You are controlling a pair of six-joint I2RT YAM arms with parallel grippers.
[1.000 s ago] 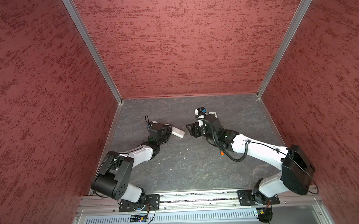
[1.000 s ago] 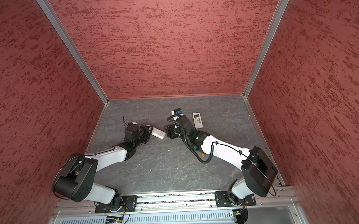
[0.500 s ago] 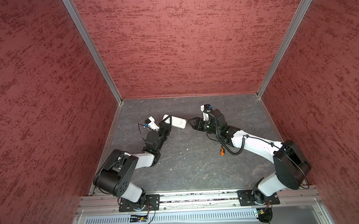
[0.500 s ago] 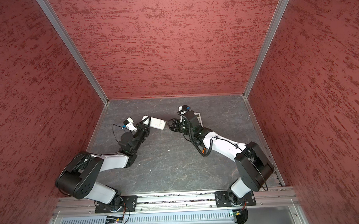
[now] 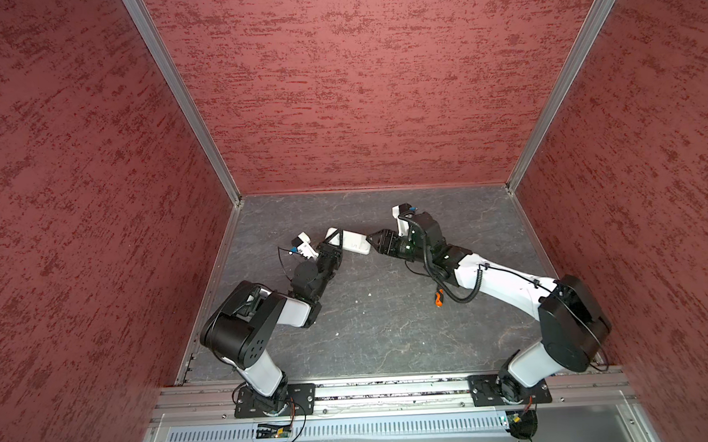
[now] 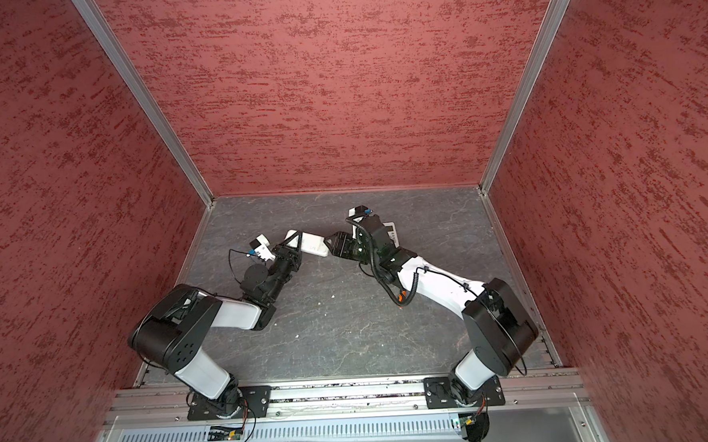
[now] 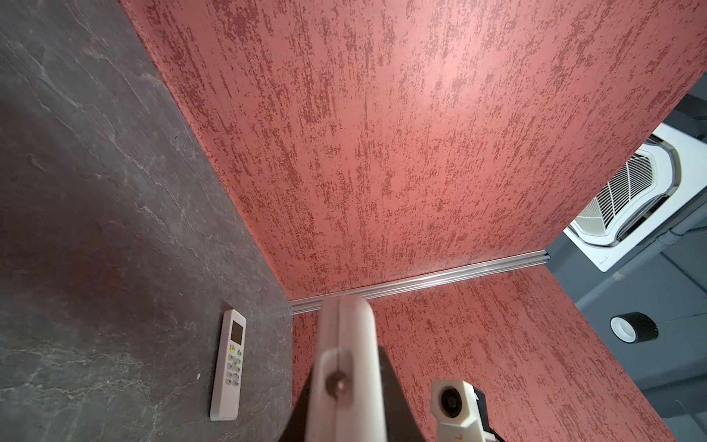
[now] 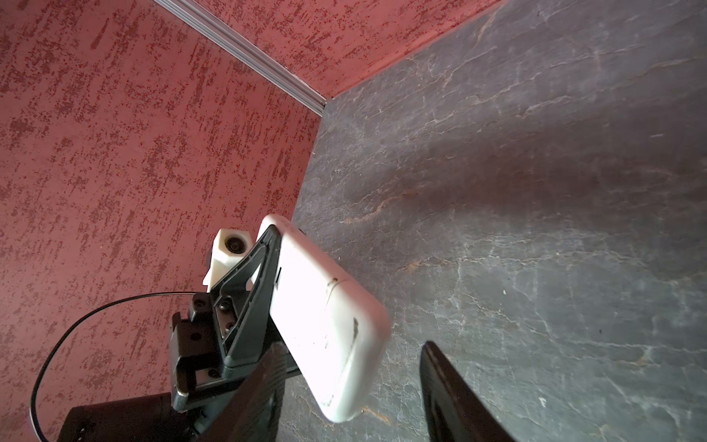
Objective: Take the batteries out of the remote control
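My left gripper (image 5: 336, 243) (image 6: 294, 242) (image 7: 346, 386) is shut on one end of a white remote control (image 5: 354, 243) (image 6: 314, 244) (image 7: 346, 340), which it holds above the table near the back middle. In the right wrist view the remote control (image 8: 325, 325) shows its plain back with a faint seam. My right gripper (image 5: 372, 240) (image 6: 329, 242) (image 8: 352, 346) is open, with its two dark fingers on either side of the remote's free end and a gap on each side. The batteries are hidden.
A second white remote (image 6: 391, 231) (image 7: 229, 371) lies face up on the grey table (image 5: 391, 332) near the back, behind my right arm. An orange-and-black screwdriver (image 5: 438, 298) (image 6: 401, 299) lies partly under that arm's cable. Red walls (image 5: 357, 84) close in three sides.
My left gripper has raised the remote and tilted it toward the back middle. My right gripper turned near the remote's free end and narrowed a little.
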